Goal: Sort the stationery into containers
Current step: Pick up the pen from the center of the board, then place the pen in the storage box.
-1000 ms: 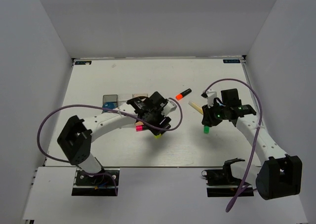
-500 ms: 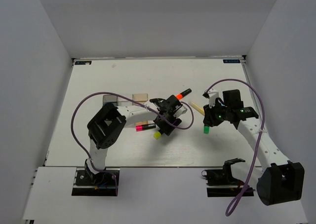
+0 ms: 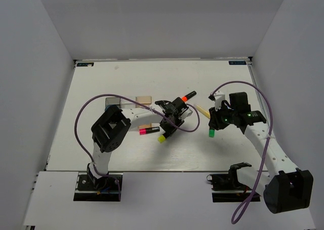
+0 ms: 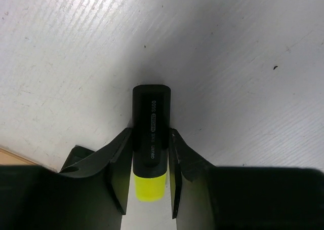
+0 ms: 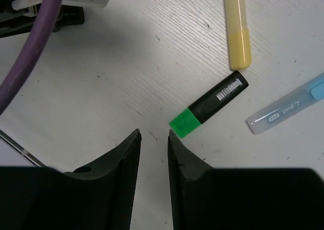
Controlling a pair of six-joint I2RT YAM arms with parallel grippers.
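Observation:
A yellow-capped highlighter lies on the white table, and my left gripper is shut on its black barrel; in the top view the gripper sits just above the yellow cap. A pink-capped highlighter lies to its left and an orange-capped one behind it. My right gripper is narrowly open and empty, held well above the table beside a green-capped highlighter. A pale yellow stick lies beyond it. The dark grey bin and tan bin show; my arm partly hides the row.
A pale blue pen lies right of the green highlighter. Purple cables loop from both arms over the table. White walls enclose the table on three sides.
My left arm has swung away from the bins to the right and come down around the yellow-capped highlighter. The right gripper has barely moved.

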